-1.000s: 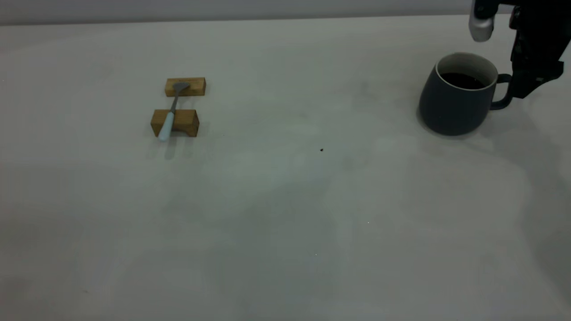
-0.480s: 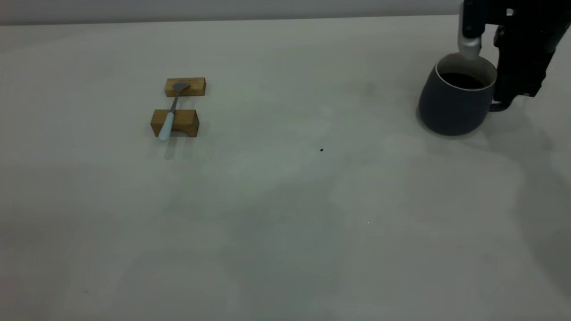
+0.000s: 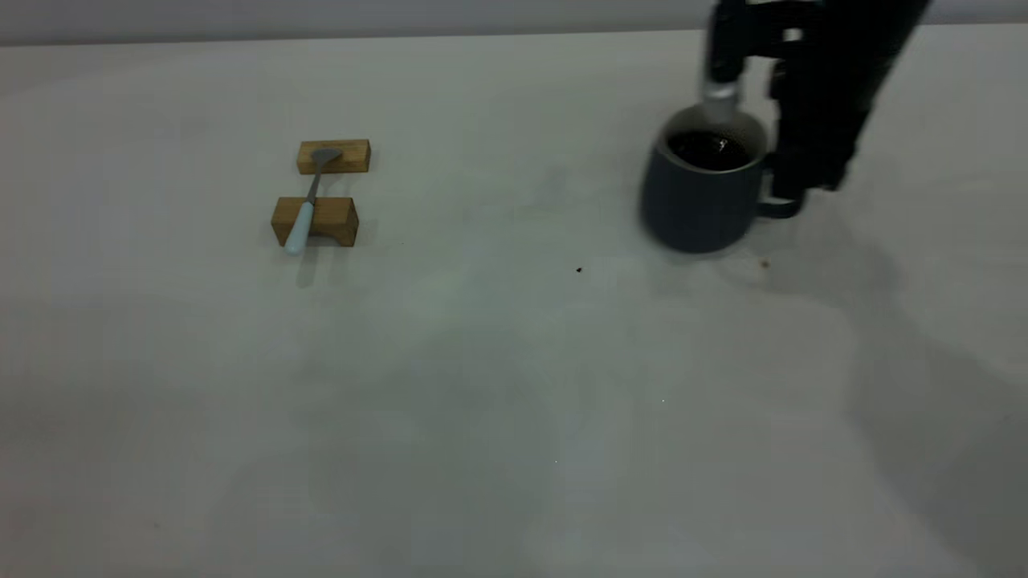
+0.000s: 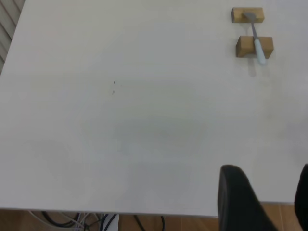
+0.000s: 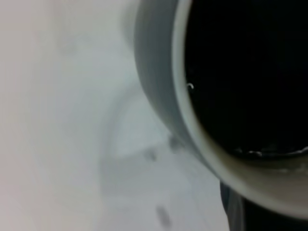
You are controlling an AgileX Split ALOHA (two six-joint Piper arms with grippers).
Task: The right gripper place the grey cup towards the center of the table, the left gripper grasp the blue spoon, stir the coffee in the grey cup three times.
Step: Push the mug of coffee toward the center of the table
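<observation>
The grey cup (image 3: 697,201) stands right of the table's (image 3: 482,401) middle with dark coffee (image 3: 711,150) inside. My right gripper (image 3: 783,172) reaches down at its handle side and is shut on the cup. In the right wrist view the cup's white rim (image 5: 192,130) and the coffee (image 5: 250,72) fill the right part of the picture. The blue spoon (image 3: 305,205) lies across two wooden blocks at the left, also seen as the spoon (image 4: 256,41) in the left wrist view. My left gripper (image 4: 269,202) hovers open near the table's edge, far from the spoon, holding nothing.
The two brown blocks (image 3: 334,156) (image 3: 315,221) bear the spoon's bowl and handle. A dark speck (image 3: 579,270) lies mid-table and a small brown drop (image 3: 764,262) sits just beside the cup. Cables (image 4: 96,221) hang below the table edge.
The right gripper closed in on the cup's handle side, and gripper and cup have moved leftwards together towards the table's middle. The spoon and blocks have stayed put.
</observation>
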